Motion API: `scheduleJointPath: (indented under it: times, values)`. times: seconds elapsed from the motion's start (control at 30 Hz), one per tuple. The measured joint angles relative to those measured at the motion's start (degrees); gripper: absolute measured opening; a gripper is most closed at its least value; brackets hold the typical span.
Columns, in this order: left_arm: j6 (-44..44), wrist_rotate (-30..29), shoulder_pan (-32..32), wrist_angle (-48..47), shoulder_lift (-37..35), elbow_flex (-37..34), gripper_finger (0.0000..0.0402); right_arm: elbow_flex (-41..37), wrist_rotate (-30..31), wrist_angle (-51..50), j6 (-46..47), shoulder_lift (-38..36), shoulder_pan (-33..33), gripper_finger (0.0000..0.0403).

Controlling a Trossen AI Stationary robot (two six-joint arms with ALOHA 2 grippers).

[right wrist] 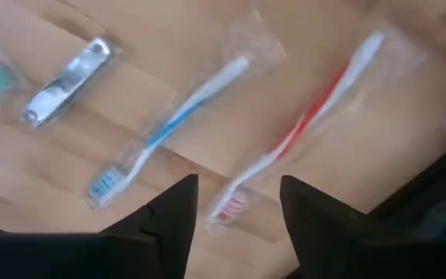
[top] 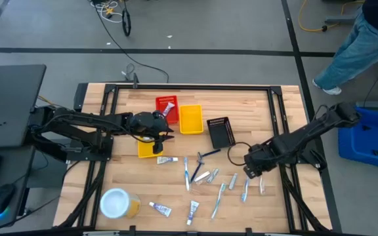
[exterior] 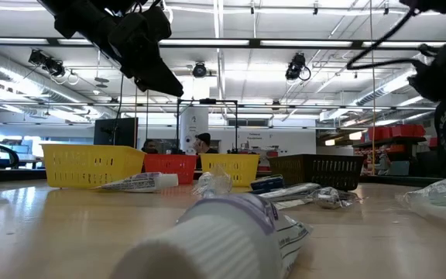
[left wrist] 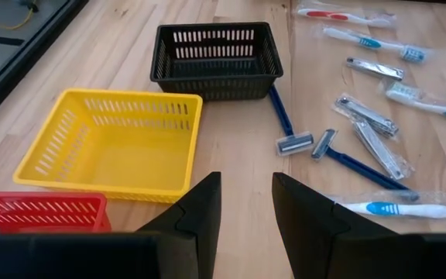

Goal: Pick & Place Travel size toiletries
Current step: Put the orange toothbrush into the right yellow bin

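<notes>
Over desk (top: 254, 105) right side, right hand (top: 253, 172) hangs low w/ fingers spread, nothing between them. Right wrist view: red toothbrush (right wrist: 296, 128) and blue toothbrush (right wrist: 165, 132), both wrapped, lie side by side on the wood just ahead of the fingertips (right wrist: 178, 203); nail clipper (right wrist: 66, 81) a bit further off.

Left hand (top: 161, 136) sits above desk mid-left, by the yellow basket (top: 190, 118) and red basket (top: 166, 108). Fingers (left wrist: 200, 213) partly apart, empty. Black basket (left wrist: 215, 58) beyond the yellow one in left wrist view, two blue razors (left wrist: 285, 128) just beside it, heads nearly touching.

Rest of toiletries scattered loose on desk centre/front: toothbrushes, clippers, small white tubes (top: 161, 209). One tube (top: 167, 159) near a 2nd yellow basket (top: 147, 149) under the left hand. Round yellow container (top: 118, 203) w/ white top at front-left. Person (top: 363, 39) standing beyond the desk's far right corner.
</notes>
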Motion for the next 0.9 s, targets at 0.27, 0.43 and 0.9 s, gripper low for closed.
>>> scheduleJointPath:
  times: [0.27, 0.43, 0.9]
  values:
    - [0.64, 0.14, 0.0, -0.64, 0.0, 0.0, 0.0125, -5.94, -3.2, 3.0, 8.36, 0.02, 0.74, 0.0174]
    - [0.48, 0.14, -0.02, -0.69, 0.0, 0.0, 0.0125, -8.42, -3.16, 3.84, 10.42, 0.04, 0.8, 0.0178]
    - [0.64, 0.14, 0.0, -0.75, 0.02, 0.0, 0.0125, -16.77, -3.06, 12.29, 11.0, -0.17, 0.87, 0.0087]
